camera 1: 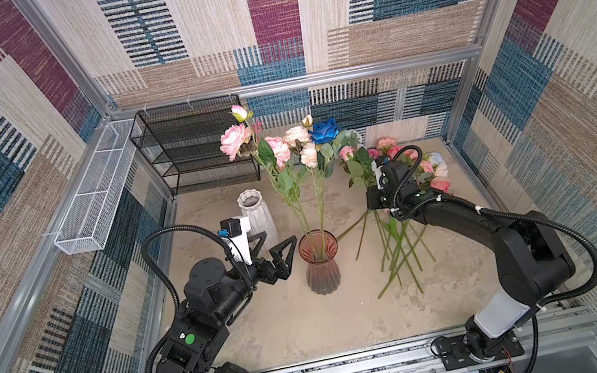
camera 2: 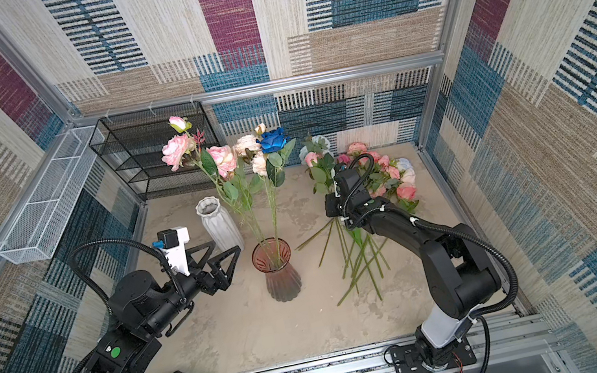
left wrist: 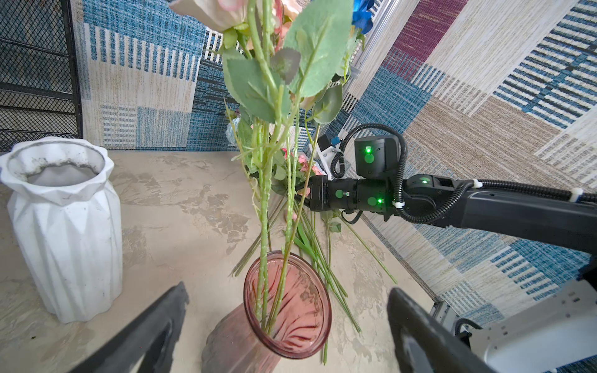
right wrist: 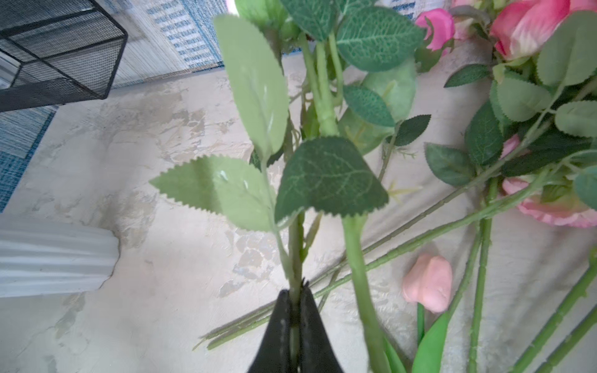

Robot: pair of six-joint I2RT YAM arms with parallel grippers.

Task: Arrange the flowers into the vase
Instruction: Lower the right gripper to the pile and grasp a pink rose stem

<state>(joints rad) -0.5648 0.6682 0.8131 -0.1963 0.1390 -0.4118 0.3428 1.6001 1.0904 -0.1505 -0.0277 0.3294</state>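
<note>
Right jaws are pressed onto one thin green stem (right wrist: 295,255), pinching it low, beneath a cluster of saw-edged leaves (right wrist: 329,181). A thicker stem (right wrist: 357,258) runs just beside it. The lift should probably go slowly and straight up, so it pulls free of tangled neighbours before crossing to the pink glass vase (camera 1: 318,248). The cut end then likely needs tipping down and threading between the stems standing there.

Left jaws are spread wide and empty, just beside the vase rim, well placed to steady it.

Among the flowers, several tall ones stand in the vase, with pink and cream blooms and a deep blue rose (camera 1: 323,131). The rest lie in a heap (camera 1: 429,172) on the right of the tabletop (camera 1: 293,329), bare stems fanned toward the near edge. An empty white vase (camera 1: 257,213) stands behind the left jaws.
</note>
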